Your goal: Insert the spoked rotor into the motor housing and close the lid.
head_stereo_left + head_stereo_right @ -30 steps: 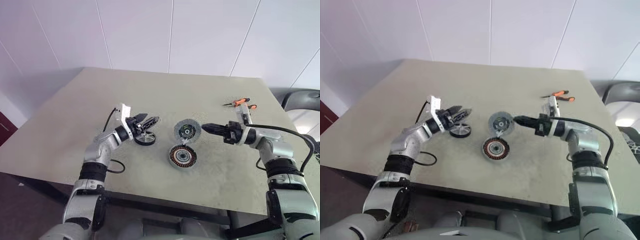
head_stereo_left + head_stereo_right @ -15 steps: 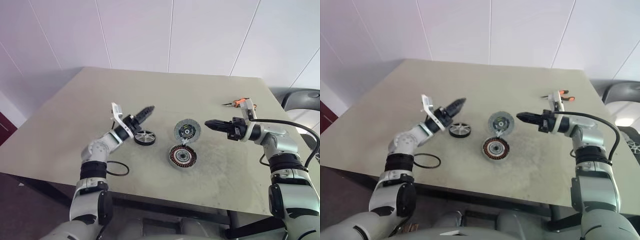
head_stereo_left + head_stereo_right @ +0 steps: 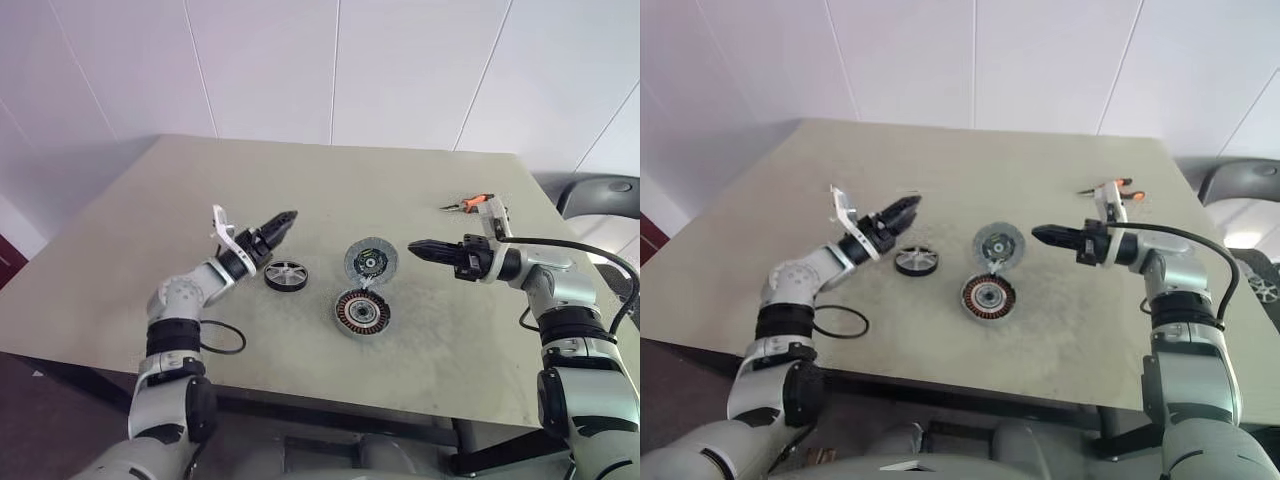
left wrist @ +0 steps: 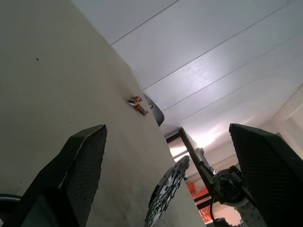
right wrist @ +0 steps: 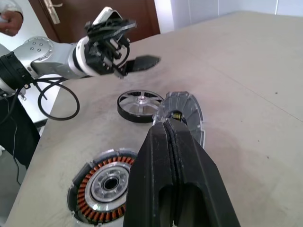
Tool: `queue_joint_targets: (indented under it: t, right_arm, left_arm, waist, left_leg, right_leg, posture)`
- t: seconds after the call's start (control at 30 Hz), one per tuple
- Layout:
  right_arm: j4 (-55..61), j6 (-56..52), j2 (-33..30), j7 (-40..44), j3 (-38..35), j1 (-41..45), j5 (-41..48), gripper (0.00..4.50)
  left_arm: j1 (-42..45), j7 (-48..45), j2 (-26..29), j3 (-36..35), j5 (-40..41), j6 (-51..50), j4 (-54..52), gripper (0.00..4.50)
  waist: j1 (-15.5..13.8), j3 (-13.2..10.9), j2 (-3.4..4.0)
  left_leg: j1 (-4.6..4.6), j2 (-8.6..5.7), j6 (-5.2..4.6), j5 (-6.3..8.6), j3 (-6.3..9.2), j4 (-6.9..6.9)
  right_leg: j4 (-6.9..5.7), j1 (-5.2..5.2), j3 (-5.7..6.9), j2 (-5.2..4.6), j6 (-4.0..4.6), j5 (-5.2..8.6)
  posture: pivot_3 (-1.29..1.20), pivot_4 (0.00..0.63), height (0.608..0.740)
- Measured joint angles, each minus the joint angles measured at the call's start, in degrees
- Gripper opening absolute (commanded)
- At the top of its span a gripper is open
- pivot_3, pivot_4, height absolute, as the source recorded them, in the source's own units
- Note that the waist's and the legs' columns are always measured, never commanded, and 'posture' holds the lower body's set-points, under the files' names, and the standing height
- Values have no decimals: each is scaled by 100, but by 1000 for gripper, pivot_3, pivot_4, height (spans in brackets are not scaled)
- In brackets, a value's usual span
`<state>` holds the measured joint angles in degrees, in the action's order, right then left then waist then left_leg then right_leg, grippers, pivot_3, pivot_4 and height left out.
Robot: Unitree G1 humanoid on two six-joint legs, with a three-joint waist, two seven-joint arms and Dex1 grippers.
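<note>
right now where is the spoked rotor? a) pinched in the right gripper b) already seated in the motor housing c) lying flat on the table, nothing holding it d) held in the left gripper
c: the spoked rotor lies flat on the table, with the open left gripper hovering above it, the shut right gripper off to the other side, and the motor housing lying apart with its copper windings exposed.

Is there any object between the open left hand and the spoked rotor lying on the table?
Nothing visible is between them. The open left hand hovers above the round silver-grey spoked rotor, which lies flat on the beige table with bare surface around it.
</note>
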<state>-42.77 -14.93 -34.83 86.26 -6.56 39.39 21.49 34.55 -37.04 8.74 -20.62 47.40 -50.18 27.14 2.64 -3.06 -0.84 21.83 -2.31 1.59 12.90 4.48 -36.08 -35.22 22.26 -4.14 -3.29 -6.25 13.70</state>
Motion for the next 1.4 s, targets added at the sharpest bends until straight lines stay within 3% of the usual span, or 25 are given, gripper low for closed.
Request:
queue_joint_targets:
  t: [0.23,0.57,1.4]
  right_arm:
    - [338,-193,3,-77,67,-124,-4,27]
    - [991,-566,67,-342,140,-314,11,27]
    - [2591,-1570,219,-1132,307,-703,358,27]
  left_arm:
    - [-112,81,-33,107,-119,276,-236,4388]
    - [412,279,517,-449,-272,725,1203,4388]
    - [-54,-140,182,-56,-688,444,1302,4388]
  waist:
    - [-5,0,0]
    - [-14,0,0]
    - [-23,2,2]
  left_leg:
    - [-2,1,1,0,0,-3]
    - [3,-2,1,0,0,2]
    - [-1,-3,2,1,0,1]
  right_leg:
    - [0,-1,0,2,-4,6]
    - [3,2,0,-2,-16,11]
    - [3,0,1,-6,-15,14]
  posture:
    - [0,0,740]
    - [0,0,740]
    - [0,0,740]
